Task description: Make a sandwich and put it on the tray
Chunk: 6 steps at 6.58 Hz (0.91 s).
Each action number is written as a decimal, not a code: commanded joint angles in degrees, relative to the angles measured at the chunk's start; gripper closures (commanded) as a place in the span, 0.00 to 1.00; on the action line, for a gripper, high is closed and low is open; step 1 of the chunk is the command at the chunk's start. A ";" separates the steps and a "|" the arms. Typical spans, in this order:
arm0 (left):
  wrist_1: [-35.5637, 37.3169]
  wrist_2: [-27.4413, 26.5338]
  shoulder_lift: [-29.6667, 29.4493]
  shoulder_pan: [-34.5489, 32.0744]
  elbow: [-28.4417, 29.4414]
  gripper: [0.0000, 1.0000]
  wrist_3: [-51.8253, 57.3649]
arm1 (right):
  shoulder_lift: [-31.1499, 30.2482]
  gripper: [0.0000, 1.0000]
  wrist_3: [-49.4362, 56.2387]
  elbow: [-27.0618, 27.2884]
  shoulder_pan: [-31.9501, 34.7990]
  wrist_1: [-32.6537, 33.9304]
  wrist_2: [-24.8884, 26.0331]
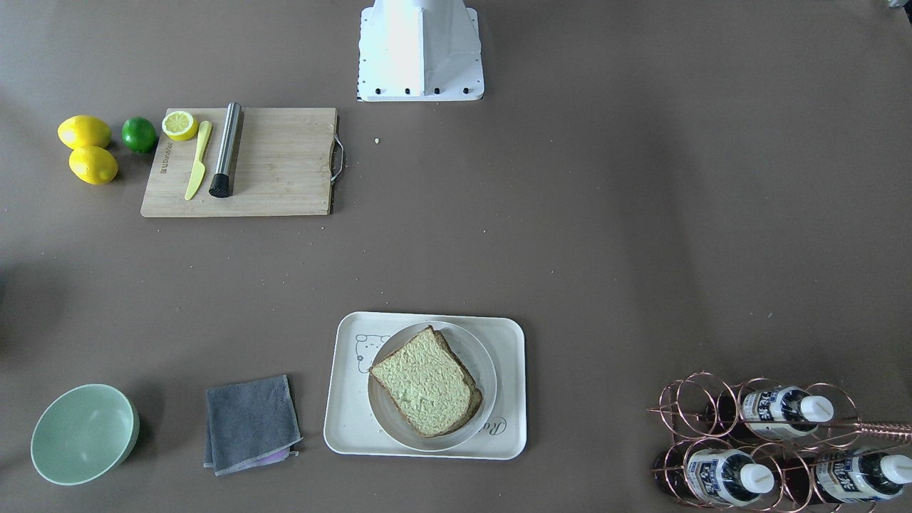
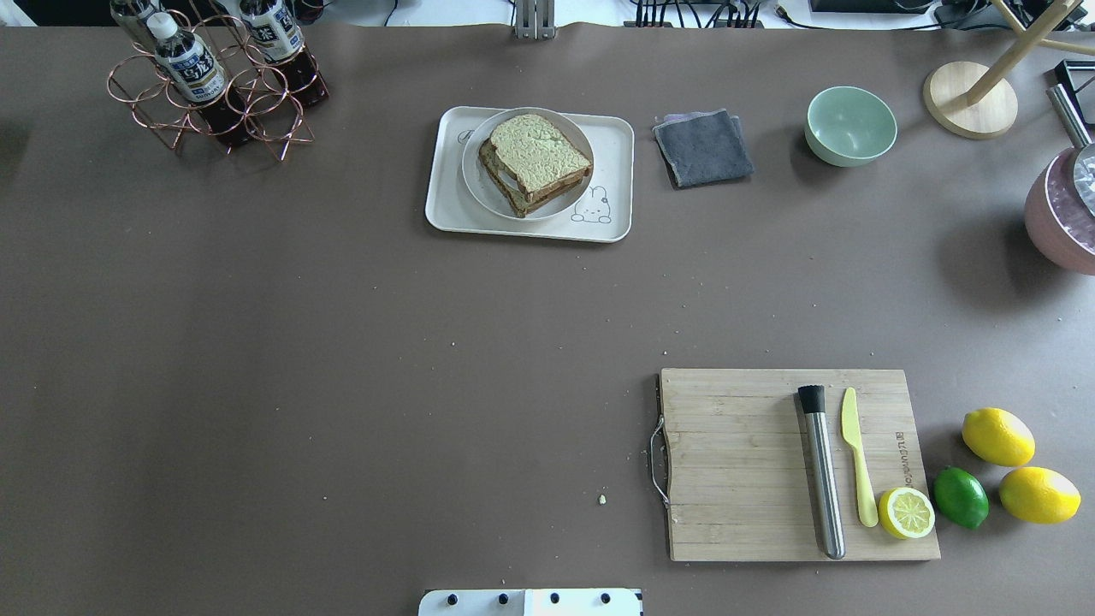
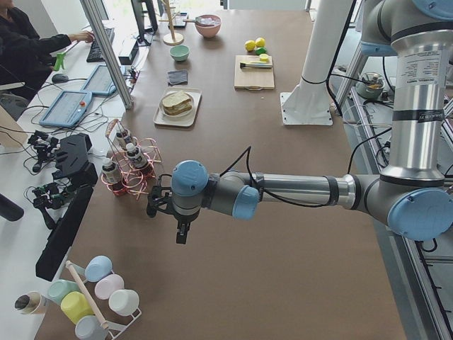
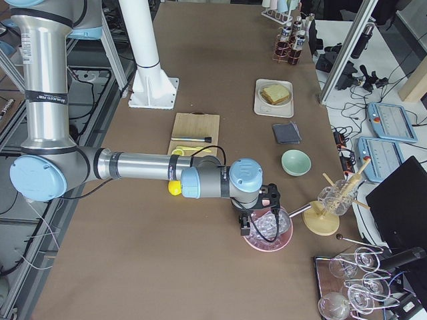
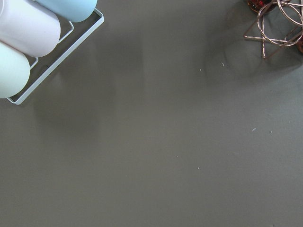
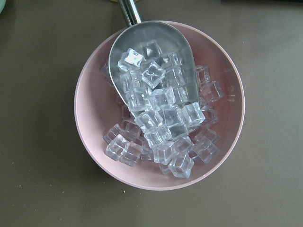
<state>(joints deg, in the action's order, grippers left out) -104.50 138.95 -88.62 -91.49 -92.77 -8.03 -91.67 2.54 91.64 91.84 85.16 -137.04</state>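
Observation:
The sandwich [image 1: 427,381] is two stacked bread slices with pale green faces and dark crusts; no egg shows. It lies on a round white plate [image 1: 479,350] that stands on the cream tray [image 1: 499,443]. It also shows in the overhead view [image 2: 535,161], on the tray [image 2: 616,184]. My left gripper [image 3: 180,230] hangs over bare table near the bottle rack, far from the tray. My right gripper [image 4: 245,227] hangs over a pink bowl of ice. Each shows only in a side view, so I cannot tell if it is open or shut.
A bamboo board [image 2: 744,462] carries a steel muddler [image 2: 821,475], a yellow knife and a lemon half. Two lemons and a lime [image 2: 960,496] lie beside it. A grey cloth [image 2: 703,147], a green bowl [image 2: 850,125], a bottle rack [image 2: 214,85] and the ice bowl [image 6: 161,109] stand around.

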 commanded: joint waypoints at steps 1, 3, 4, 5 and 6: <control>0.00 0.00 0.03 0.00 -0.04 0.03 0.12 | -0.09 0.00 0.09 -0.06 0.00 -0.09 0.02; 0.00 0.00 0.03 0.00 -0.31 0.03 -0.05 | -0.09 0.00 0.09 0.12 0.00 -0.09 0.02; 0.00 0.00 0.03 0.00 -0.31 0.03 0.03 | -0.09 0.00 -0.08 0.29 0.00 -0.09 0.02; 0.00 0.00 -0.41 0.00 -0.13 0.03 -0.05 | 0.08 0.00 0.01 0.12 0.00 -0.09 0.02; 0.00 0.00 -0.59 0.00 -0.13 0.03 -0.05 | 0.26 0.00 0.01 0.12 0.00 -0.09 0.11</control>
<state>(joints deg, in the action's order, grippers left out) -104.50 138.96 -88.95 -91.49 -92.96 -8.06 -91.59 2.54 91.80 91.84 85.08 -137.00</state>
